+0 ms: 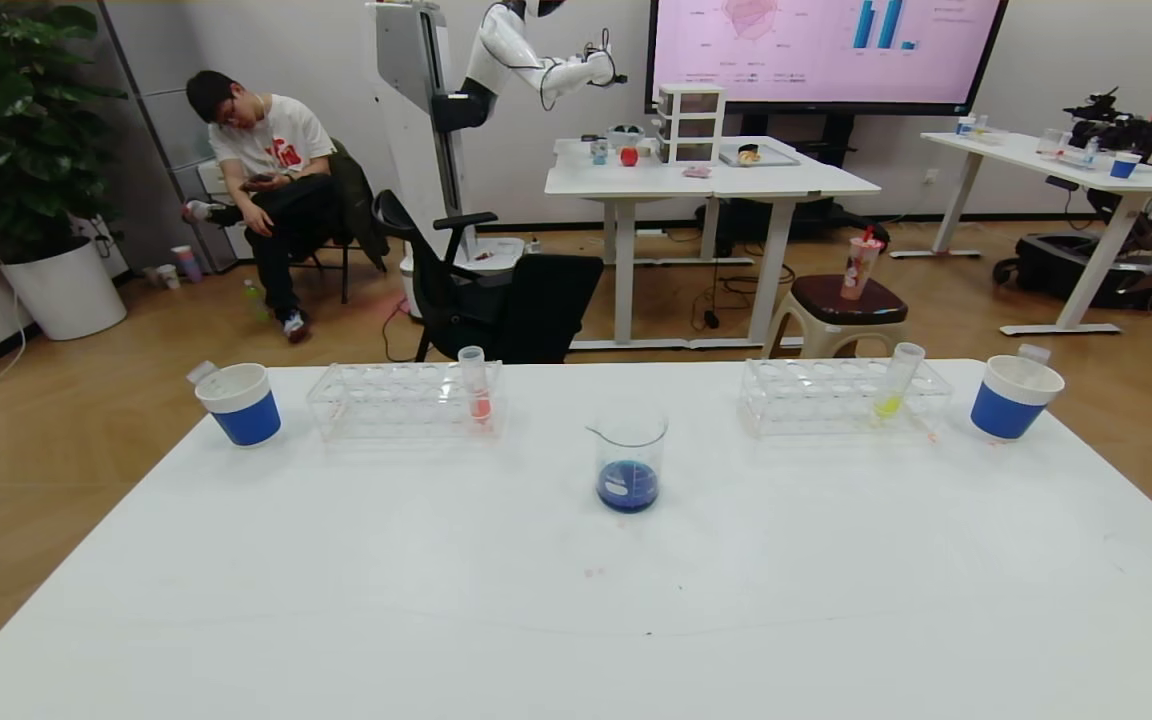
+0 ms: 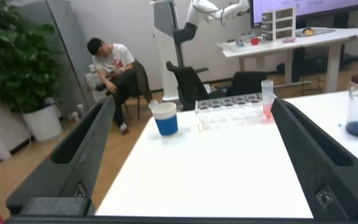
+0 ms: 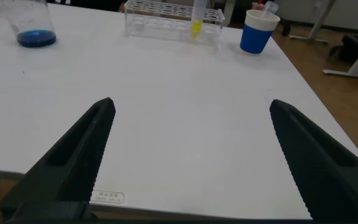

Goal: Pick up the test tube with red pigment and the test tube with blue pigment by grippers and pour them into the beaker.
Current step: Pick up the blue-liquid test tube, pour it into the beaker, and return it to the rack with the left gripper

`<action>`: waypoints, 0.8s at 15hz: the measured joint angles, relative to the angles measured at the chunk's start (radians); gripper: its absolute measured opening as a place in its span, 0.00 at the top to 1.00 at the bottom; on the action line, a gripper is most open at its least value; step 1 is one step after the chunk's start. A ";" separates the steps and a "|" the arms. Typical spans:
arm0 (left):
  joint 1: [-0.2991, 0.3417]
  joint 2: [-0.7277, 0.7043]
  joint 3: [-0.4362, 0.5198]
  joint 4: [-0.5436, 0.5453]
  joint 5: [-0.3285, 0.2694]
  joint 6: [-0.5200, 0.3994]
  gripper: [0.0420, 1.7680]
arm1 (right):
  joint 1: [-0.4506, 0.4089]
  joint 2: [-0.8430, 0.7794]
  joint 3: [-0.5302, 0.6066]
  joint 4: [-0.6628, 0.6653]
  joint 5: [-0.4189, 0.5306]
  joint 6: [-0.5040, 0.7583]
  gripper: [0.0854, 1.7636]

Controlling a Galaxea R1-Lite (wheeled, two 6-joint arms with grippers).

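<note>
Wide white table (image 1: 336, 600) in an office. Beaker (image 1: 629, 462) at centre, already holding blue liquid. Test tube with red pigment (image 1: 476, 385) upright in the left rack (image 1: 401, 400), straight ahead of the left gripper (image 2: 188, 162) and nearer to it than to the right gripper (image 3: 188, 149). Both pulled back near the table's front edge, fingers spread wide, empty. No tube with blue pigment seen.

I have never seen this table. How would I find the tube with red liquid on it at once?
Start at the white table and look along its far edge for two clear racks. Take the left rack, next to a blue paper cup. The red tube stands upright at that rack's right end; the only other racked tube, in the right rack, holds yellow liquid.
</note>
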 joint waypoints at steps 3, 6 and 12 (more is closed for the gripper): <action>0.001 -0.040 0.152 0.021 -0.011 -0.094 0.01 | -0.001 0.000 0.000 0.000 0.000 0.000 0.02; 0.001 -0.052 0.186 0.181 -0.077 -0.134 0.01 | -0.001 0.000 0.000 0.000 0.000 0.000 0.02; 0.001 -0.054 0.190 0.191 -0.085 -0.140 0.01 | 0.000 0.000 0.000 0.000 0.000 -0.001 0.02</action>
